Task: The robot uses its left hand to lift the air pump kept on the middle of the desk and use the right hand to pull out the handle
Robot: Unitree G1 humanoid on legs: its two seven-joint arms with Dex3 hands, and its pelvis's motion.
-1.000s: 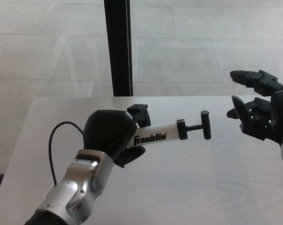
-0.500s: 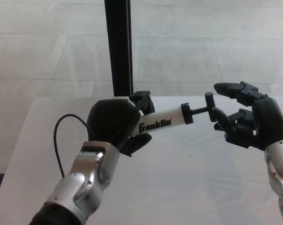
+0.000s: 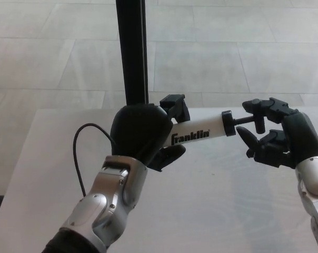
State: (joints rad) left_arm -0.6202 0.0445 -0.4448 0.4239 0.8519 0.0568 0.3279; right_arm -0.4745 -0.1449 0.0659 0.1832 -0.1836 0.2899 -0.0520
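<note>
Head view shows your left hand [image 3: 140,134] clamped around the white, glossy barrel of the air pump [image 3: 193,133], holding it above the pale desk [image 3: 211,211] with its long axis running left to right, tilted slightly upward toward the right. The black T-shaped handle [image 3: 251,118] points straight at your right hand [image 3: 277,139], the nearer hand. Its fingers are spread around the crossbar, not yet closed.

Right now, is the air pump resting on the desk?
No, the left hand holds the air pump lifted above the desk.
</note>
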